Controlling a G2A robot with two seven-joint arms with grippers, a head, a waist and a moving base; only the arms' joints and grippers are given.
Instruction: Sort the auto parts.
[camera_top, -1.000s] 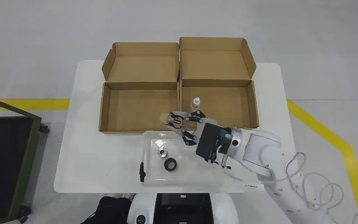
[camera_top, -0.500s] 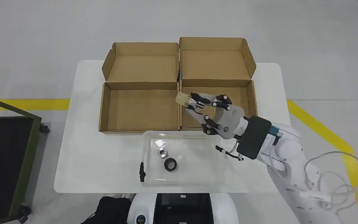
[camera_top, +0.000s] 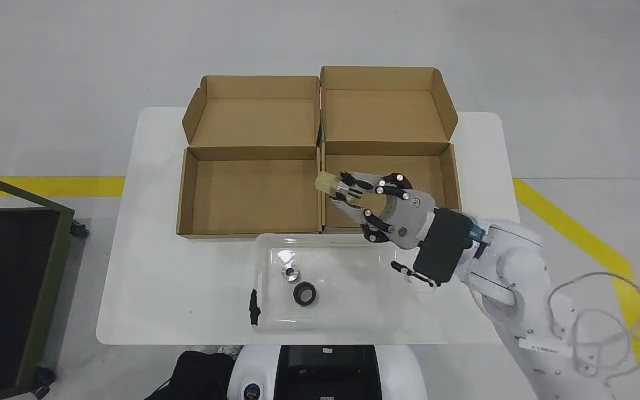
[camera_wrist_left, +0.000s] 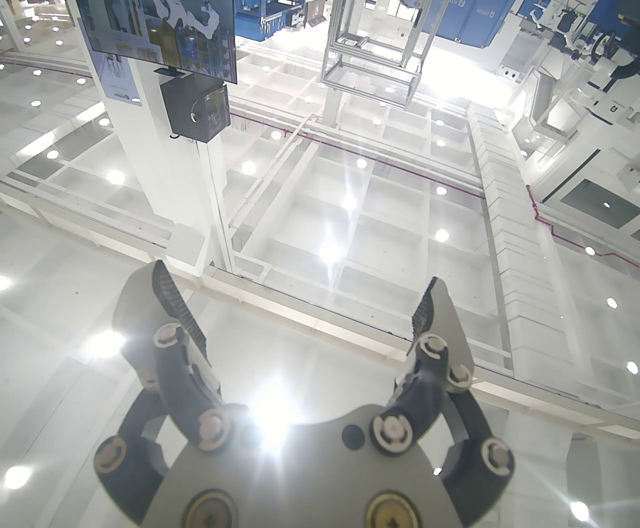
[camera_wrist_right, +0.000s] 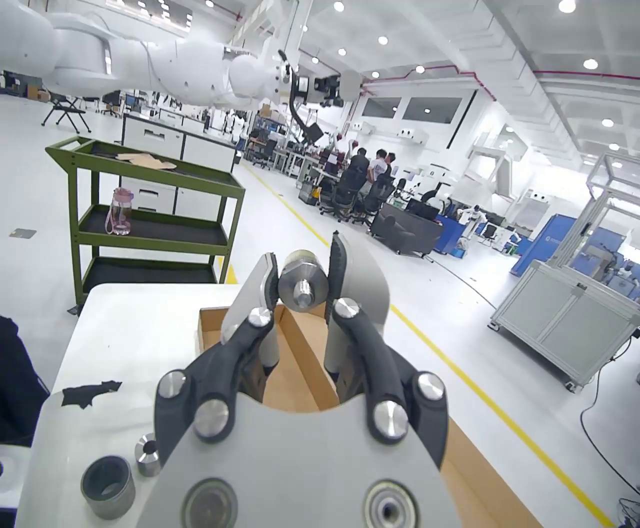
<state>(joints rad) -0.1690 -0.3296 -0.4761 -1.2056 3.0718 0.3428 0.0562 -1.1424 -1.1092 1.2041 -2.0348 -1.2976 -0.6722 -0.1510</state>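
The right gripper (camera_top: 345, 186) is clamped on a round metal part (camera_top: 328, 182) with a pale end. It holds the part in the air, high above the wall where two brown boxes meet. Its fingers squeeze the part from both sides.

The left box (camera_top: 250, 195) and the right box (camera_top: 400, 165) sit side by side on the white surface (camera_top: 150, 260), with their lids open.

A clear tray (camera_top: 340, 300) lies just in front of the boxes. In it are a dark ring (camera_top: 305, 294) and a small metal piece (camera_top: 289, 266), close together. A black bit (camera_top: 254, 305) lies by the tray's edge.

The left gripper (camera_wrist_left: 297, 280) points up at the ceiling. Its fingers are wide apart and hold nothing.
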